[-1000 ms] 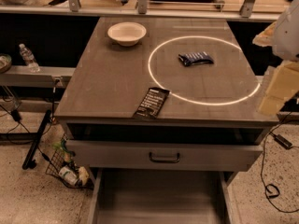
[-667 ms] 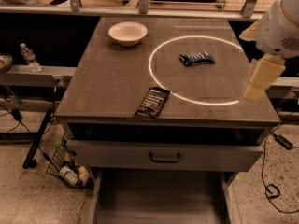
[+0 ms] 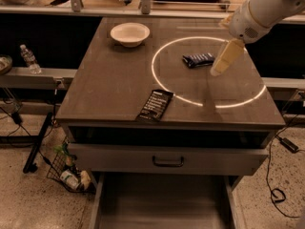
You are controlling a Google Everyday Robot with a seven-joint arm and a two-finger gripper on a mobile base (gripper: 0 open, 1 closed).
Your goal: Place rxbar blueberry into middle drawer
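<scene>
The rxbar blueberry [image 3: 198, 59], a small dark-blue wrapped bar, lies on the table top inside a bright ring of light, towards the back right. My gripper [image 3: 223, 60] hangs from the white arm at the upper right, just right of the bar and slightly above the table. It holds nothing. The middle drawer [image 3: 162, 202] is pulled out at the bottom of the view, a grey tray with a bare floor and thin side walls.
A flat black wrapped bar with white text [image 3: 155, 105] lies near the table's front edge. A white bowl [image 3: 129, 33] stands at the back left. A grey drawer front with a black handle [image 3: 167, 161] sits above the open tray. A bottle [image 3: 29, 59] stands on a ledge at the left.
My arm and gripper have moved left and towards the back, from beyond the table's right edge to a spot right beside the blue bar. The objects on the table have not moved.
</scene>
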